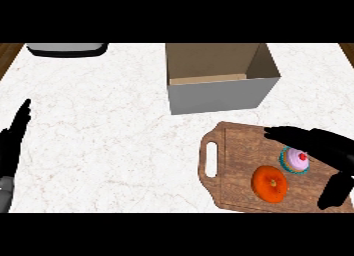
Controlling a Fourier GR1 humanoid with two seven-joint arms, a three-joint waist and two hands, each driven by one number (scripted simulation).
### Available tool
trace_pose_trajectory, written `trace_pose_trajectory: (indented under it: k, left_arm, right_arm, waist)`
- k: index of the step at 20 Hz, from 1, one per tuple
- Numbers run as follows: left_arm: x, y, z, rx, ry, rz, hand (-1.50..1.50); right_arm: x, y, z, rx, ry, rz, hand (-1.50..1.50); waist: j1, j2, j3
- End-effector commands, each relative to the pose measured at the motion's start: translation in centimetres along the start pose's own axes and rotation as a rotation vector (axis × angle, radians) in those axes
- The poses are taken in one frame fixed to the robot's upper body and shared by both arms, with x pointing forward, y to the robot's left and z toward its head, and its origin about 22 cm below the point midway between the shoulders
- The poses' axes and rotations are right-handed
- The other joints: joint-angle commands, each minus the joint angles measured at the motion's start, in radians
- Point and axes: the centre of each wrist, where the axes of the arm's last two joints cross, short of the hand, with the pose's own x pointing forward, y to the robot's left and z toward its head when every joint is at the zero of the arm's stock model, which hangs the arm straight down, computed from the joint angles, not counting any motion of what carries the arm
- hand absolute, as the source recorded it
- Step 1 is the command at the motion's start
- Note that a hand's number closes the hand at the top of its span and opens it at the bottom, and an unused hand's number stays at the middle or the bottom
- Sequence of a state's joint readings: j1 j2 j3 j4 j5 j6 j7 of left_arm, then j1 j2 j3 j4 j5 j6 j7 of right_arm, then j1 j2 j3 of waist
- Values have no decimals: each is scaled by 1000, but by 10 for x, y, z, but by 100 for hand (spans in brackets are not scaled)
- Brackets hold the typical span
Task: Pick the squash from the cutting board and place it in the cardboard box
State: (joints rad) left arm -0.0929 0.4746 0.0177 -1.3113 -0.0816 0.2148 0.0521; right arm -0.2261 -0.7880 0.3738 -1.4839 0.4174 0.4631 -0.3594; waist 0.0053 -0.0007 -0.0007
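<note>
Marble counter (99, 130), open cardboard box (217, 75)

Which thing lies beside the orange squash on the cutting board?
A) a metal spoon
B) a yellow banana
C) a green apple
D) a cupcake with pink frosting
D: on the cutting board, a cupcake with pink frosting and a red top sits just right of the squash, partly under the right hand.

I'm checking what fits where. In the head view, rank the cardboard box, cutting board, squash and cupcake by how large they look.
Largest to smallest:
1. cutting board
2. cardboard box
3. squash
4. cupcake, partly hidden by the right hand, so unsure.
</note>
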Motion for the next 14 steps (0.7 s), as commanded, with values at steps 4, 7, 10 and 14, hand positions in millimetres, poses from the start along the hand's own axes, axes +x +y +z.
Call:
trace_pose_trajectory:
  k: [4, 7, 10, 14]
  left_arm:
    - [6, 10, -1, 0, -4, -1, 0]
    - [-3, 0, 4, 24, -3, -14, 0]
    - [-11, 11, 7, -10, 1, 6, 0]
    - [6, 5, 6, 6, 8, 9, 0]
  right_arm:
    - [5, 7, -30, 59, 65, 58, -150]
    - [2, 15, -17, 60, 38, 57, -150]
    - [13, 39, -22, 61, 63, 45, -150]
    - [17, 22, -34, 77, 26, 23, -150]
  waist:
    - [1, 1, 1]
    - [-4, 0, 1]
    - [-4, 0, 1]
    - [-3, 0, 1]
